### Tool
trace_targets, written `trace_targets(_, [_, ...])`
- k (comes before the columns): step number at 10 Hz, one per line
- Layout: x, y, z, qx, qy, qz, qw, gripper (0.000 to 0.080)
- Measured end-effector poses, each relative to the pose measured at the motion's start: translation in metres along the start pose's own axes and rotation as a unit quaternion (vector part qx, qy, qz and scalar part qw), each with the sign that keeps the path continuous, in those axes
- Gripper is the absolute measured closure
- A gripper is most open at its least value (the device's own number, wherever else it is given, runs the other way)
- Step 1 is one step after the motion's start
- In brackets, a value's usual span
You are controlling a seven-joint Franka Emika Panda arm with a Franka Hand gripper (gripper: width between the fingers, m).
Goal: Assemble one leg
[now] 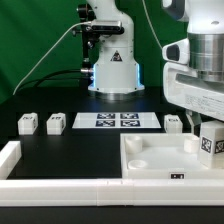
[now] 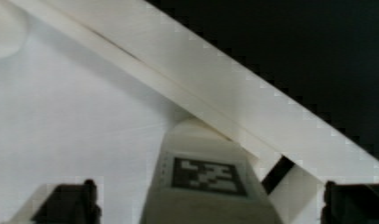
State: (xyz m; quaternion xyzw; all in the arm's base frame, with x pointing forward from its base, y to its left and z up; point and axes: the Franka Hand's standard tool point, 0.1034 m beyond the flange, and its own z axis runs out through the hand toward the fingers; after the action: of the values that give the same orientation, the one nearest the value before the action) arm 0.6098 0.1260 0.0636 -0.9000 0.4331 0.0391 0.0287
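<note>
The leg (image 1: 211, 142) stands upright directly under the end effector (image 1: 206, 119), its top reaching up between the fingers and its tagged face turned to the exterior camera. It sits over the white tray-like piece (image 1: 150, 160).

The wrist view shows the dark fingers (image 2: 65, 203) on either side of the leg, each with a gap. The leg is not clamped.

The exterior view shows the table (image 1: 70, 150), with a spare leg (image 1: 173, 122) near the end effector and the marker board (image 1: 117, 121) farther off.
</note>
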Motion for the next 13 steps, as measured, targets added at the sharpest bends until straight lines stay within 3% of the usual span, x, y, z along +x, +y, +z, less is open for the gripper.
trace_targets(3, [0.0002,0.0002,0.0001,-0.001,0.001,-0.178,0.984,0.0152])
trace_targets(6, [0.0005,-0.0001,-0.0002,-0.006,0.005,-0.346,0.938,0.0151])
trace_targets(10, [0.0054,0.0014,-0.0008,-0.016,0.01,-0.577,0.817,0.0151])
trace_targets(12, [0.0073,0.0024,-0.001,-0.018,0.01,-0.632,0.775,0.0151])
trace_targets(13, [0.0072,0.0023,-0.001,-0.018,0.01,-0.633,0.774,0.0151])
